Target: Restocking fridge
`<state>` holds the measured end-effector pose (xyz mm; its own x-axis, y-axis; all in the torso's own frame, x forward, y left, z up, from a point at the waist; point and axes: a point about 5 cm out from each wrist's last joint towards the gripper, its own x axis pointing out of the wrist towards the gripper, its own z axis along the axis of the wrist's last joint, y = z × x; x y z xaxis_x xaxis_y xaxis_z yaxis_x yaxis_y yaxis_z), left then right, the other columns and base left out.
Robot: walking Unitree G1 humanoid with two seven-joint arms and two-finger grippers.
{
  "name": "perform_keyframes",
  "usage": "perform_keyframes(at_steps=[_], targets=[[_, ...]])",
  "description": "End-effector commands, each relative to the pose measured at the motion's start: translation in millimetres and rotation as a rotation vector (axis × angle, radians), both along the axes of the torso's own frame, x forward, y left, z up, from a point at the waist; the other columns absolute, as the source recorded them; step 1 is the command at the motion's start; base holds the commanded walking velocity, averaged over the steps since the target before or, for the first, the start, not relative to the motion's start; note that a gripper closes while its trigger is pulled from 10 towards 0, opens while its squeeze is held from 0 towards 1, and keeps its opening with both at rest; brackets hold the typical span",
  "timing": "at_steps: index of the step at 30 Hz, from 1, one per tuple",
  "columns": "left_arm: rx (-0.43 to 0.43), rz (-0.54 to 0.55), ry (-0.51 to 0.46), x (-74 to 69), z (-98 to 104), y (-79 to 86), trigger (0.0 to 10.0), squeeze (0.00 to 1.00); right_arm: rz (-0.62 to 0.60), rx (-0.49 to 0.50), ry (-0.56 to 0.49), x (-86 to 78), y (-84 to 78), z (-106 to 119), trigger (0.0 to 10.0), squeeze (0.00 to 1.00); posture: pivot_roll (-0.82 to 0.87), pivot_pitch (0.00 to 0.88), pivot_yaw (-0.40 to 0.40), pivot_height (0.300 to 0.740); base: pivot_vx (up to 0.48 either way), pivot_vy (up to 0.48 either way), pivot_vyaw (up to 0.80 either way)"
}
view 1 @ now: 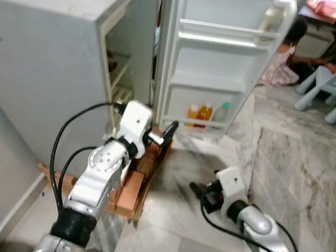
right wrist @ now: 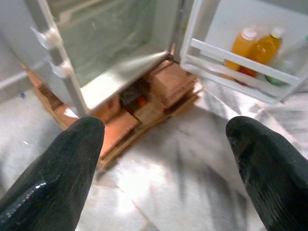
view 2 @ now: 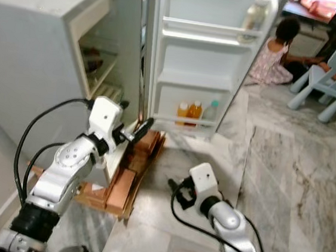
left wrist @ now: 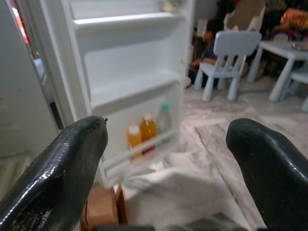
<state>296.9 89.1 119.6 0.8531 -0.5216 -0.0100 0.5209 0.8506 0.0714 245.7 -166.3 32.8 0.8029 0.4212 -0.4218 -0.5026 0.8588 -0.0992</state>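
From the head cameras, the pale grey fridge (view 1: pixel 54 60) stood on a brick and wood pallet (view 2: pixel 127 182), its white door (view 1: pixel 213 64) swung wide. Two orange juice bottles (view 1: pixel 199 113) sat in the lowest door shelf beside a clear green-capped bottle (view 1: pixel 221 112). The left gripper (view 1: pixel 168 132) hovered before the door; the right gripper (view 2: pixel 176 190) hung low over the marble floor (view 1: pixel 295 169).

The left wrist view showed its fingers (left wrist: pixel 53 173) spread wide, holding nothing.

The right wrist view showed its fingers (right wrist: pixel 48 178) equally parted and empty

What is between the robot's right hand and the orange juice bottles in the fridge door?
Just bare marble floor. In the right wrist view, the right hand looks across it to the juice bottles on the fridge door shelf.
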Motion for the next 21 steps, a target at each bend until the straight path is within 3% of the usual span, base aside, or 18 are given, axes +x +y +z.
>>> perform_keyframes(at_steps=[1,4,9,10,13,21], targets=[[0.039,0.049,-0.029,-0.2,5,15.8,10.0,0.0,-0.004,-0.005,-0.025,3.5,1.7,3,10.0,0.0,0.02,0.051,-0.025,0.74,0.0,-0.458,0.0],[0.069,0.131,-0.005,-8.4,1,43.1,10.0,0.0,-0.039,0.005,-0.069,11.7,1.5,12,10.0,0.0,0.05,0.062,-0.017,0.74,0.0,-0.458,0.0],[0.108,0.224,0.033,-28.3,-5,73.2,10.0,0.0,-0.113,0.03,-0.18,22.7,3.0,33,10.0,0.0,0.06,0.079,-0.01,0.74,0.0,-0.458,0.0],[0.108,0.224,0.033,-28.3,-5,73.2,10.0,0.0,-0.113,0.03,-0.18,22.7,3.0,33,10.0,0.0,0.06,0.079,-0.01,0.74,0.0,-0.458,0.0],[0.107,0.317,0.071,-47.1,-15,94.4,10.0,0.0,-0.195,0.075,-0.257,31.5,8.5,48,10.0,0.0,0.05,0.077,-0.016,0.74,0.0,-0.458,0.0],[0.125,0.457,0.124,-59.2,-32,109.3,10.0,0.0,-0.254,0.08,-0.294,38.5,10.1,51,10.0,0.0,0.04,0.05,-0.032,0.74,0.0,-0.454,-0.72]])
